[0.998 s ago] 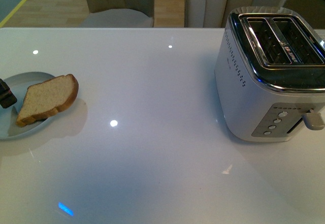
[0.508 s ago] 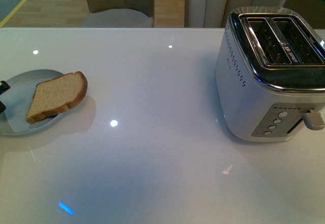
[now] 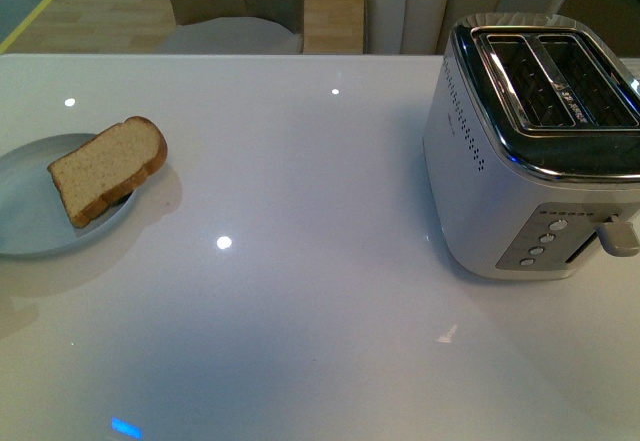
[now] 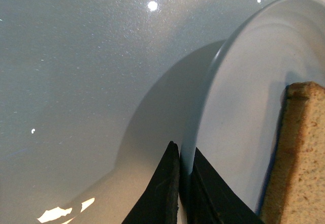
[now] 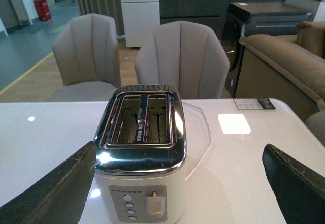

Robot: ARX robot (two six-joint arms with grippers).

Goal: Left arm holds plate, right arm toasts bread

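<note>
Since the earlier frame, the bread [image 3: 108,169] had swung round on the plate [image 3: 25,216], near the surface's [image 3: 300,311] left edge. One slice, one plate and one two-slot toaster [image 3: 520,181] showed. In the left wrist view, the left end effector [image 4: 182,183] was clenched on the plate's rim. In the right wrist view, the right end effector [image 5: 180,148] was released, facing the toaster. The bread looked light, soft and crumbly, best pinched gently at its overhanging crust.
</note>
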